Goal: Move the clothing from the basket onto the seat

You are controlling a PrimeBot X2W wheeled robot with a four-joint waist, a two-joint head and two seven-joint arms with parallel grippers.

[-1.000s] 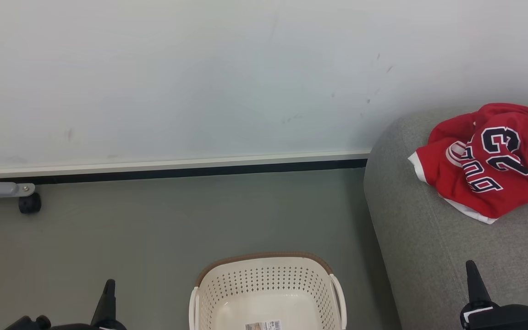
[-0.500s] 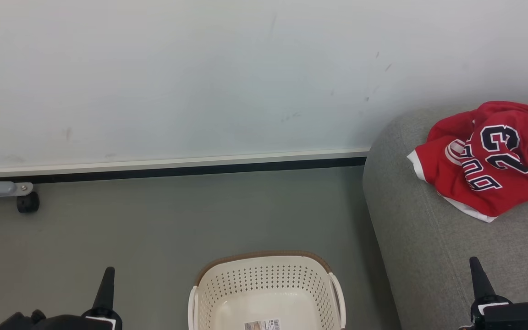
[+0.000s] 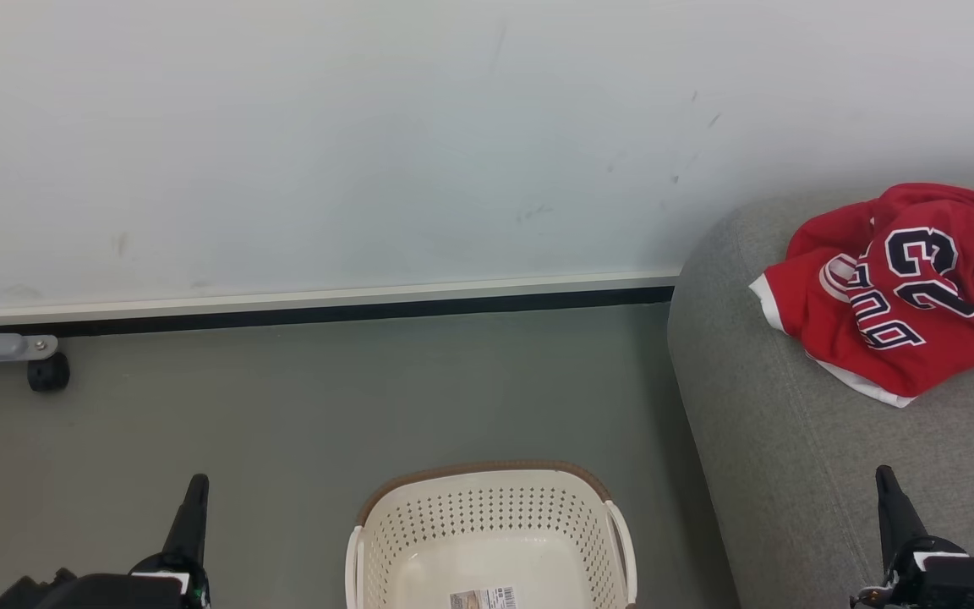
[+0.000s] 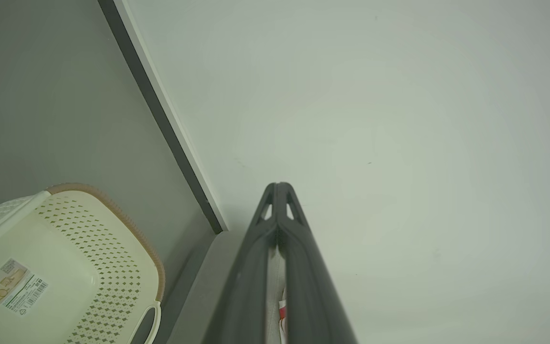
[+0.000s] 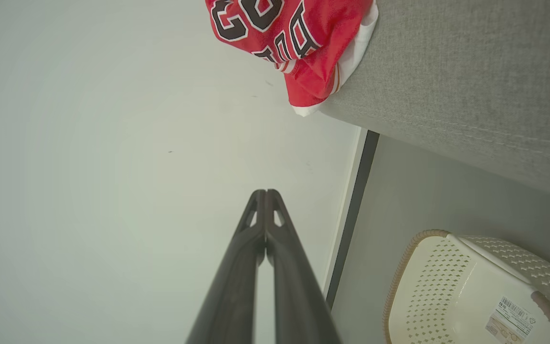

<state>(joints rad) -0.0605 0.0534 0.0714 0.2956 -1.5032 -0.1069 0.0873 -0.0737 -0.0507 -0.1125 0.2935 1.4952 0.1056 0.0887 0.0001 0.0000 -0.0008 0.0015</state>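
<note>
Wrist views — both jaws closed, apparently empty; clothing [image 3: 901, 355] on seat [image 3: 774, 474].

The head view looks forward and down from well above, with the basket [image 3: 487, 524] low between the left gripper [image 3: 196, 491] and the right gripper [image 3: 884, 478], and the seat [image 3: 791, 440] around the right fingers. Each wrist view is rolled sideways and looks close along its own fingers at the wall [image 4: 399, 119]. The left one has the basket lower left of its fingers and the right one has it lower right, so all three views share basket and wall.
</note>
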